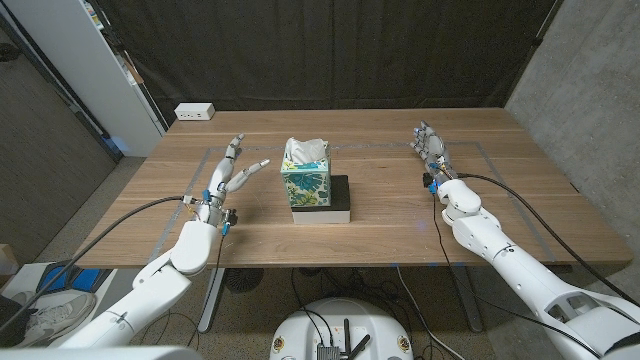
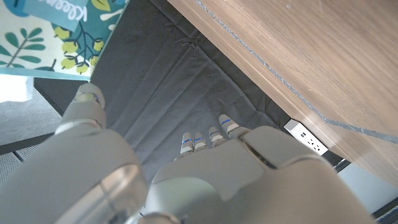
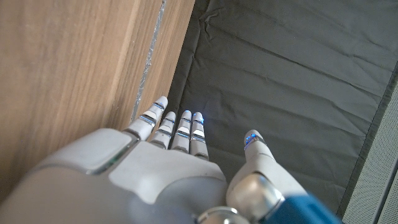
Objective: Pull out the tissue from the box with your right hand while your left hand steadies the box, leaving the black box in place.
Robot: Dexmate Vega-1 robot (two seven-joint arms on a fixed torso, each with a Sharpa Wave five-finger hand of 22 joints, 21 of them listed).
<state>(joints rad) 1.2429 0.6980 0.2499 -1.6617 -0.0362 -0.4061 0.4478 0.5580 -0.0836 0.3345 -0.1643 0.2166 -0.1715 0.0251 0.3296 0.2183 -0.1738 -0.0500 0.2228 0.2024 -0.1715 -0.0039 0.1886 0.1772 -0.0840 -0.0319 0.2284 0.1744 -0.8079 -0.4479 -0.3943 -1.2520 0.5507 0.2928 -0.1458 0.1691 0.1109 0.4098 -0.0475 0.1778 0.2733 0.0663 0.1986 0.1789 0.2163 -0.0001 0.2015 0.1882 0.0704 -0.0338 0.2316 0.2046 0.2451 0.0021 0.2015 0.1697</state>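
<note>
Nothing was done yet: we saw the tissue (image 1: 305, 150) poking from the top of the tissue box (image 1: 306, 183), which sat on the black box (image 1: 322, 211) mid-worktop (image 1: 400, 240). Left hand (image 1: 228, 176) was empty, fingers spread, just beside the box but apart from it. Right hand (image 1: 433, 148) was well apart, probably open; the view was poor. Both steadying and pulling remained. Both had bare worktop between them and the boxes; edges were far off.

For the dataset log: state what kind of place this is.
Probably a lab or test room: a black curtain backs the wooden table, bare concrete wall beside it, cables running off both arms.
</note>
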